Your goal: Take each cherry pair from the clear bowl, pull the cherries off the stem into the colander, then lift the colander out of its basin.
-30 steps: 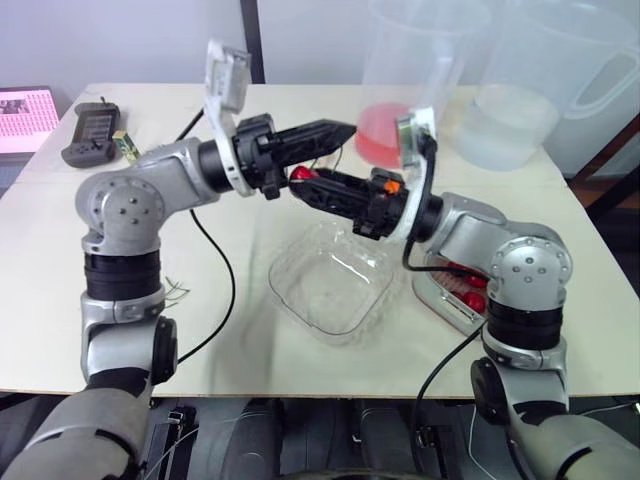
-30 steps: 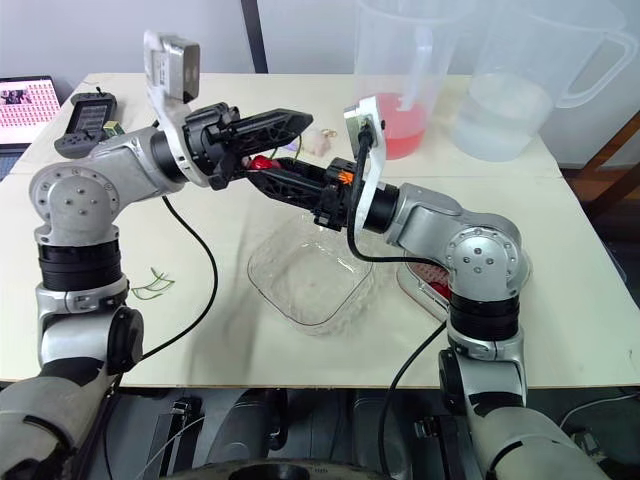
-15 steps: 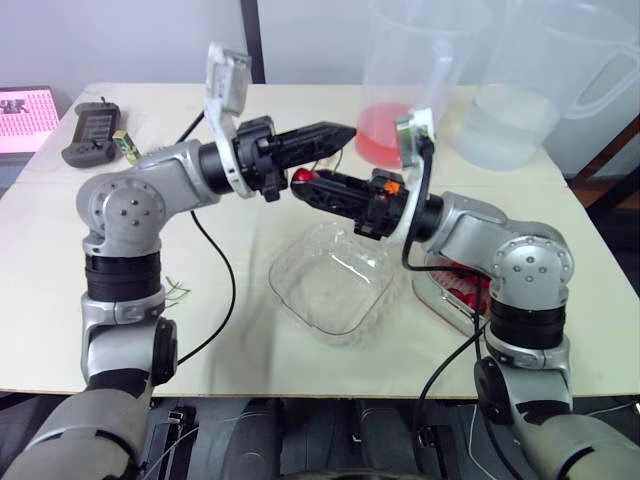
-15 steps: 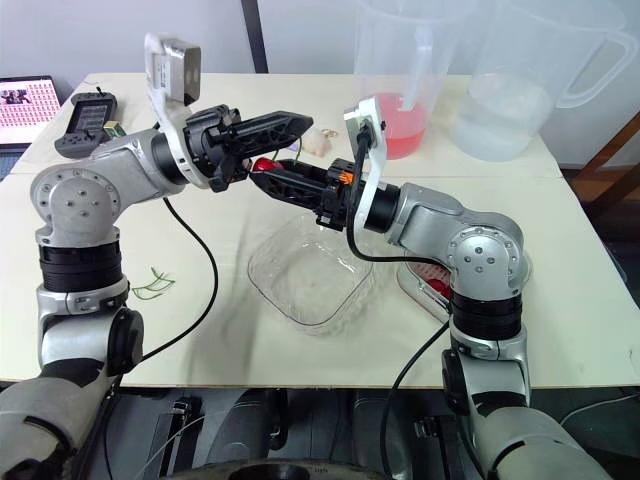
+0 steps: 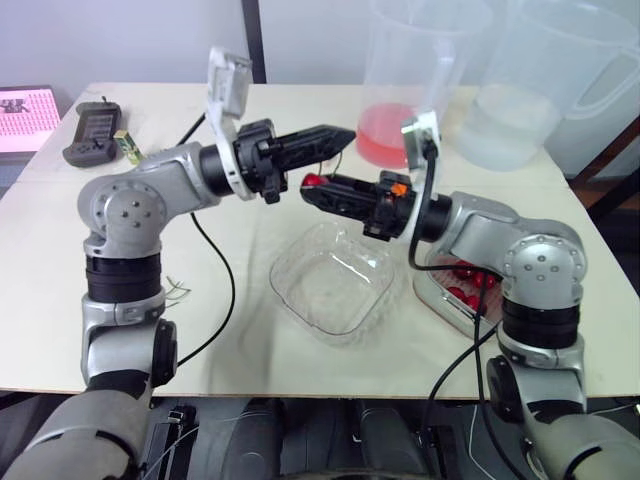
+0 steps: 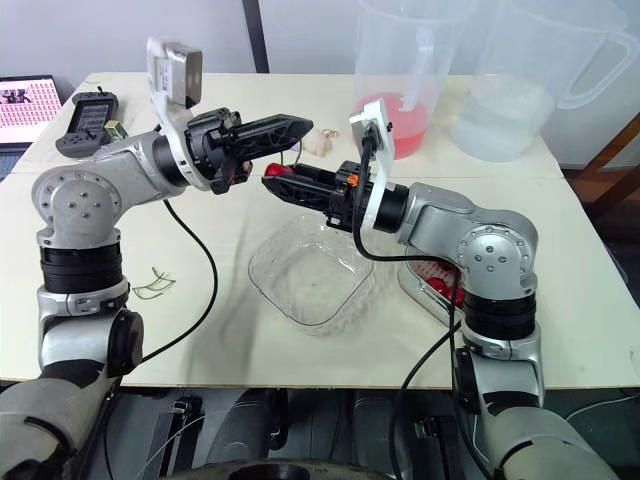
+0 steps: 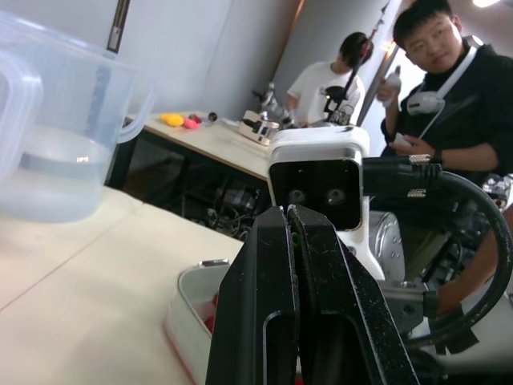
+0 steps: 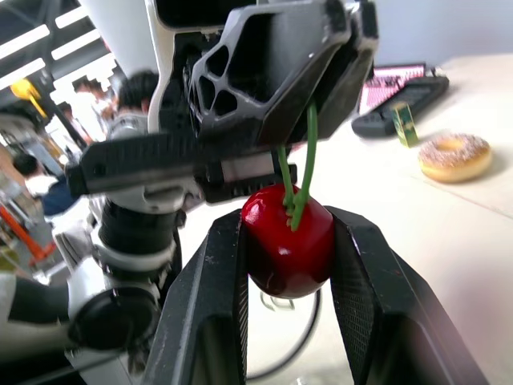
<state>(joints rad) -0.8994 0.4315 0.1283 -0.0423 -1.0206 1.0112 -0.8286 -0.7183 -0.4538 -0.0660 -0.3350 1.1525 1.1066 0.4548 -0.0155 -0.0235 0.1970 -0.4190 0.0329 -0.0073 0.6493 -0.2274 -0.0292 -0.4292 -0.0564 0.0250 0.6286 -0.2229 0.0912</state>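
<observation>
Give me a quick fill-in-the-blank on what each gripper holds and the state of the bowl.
The right gripper is shut on a red ____.
The left gripper is shut on the green ____ rising from it.
The clear bowl on the table under both grippers is ____.
Missing words: cherry; stem; empty.
</observation>
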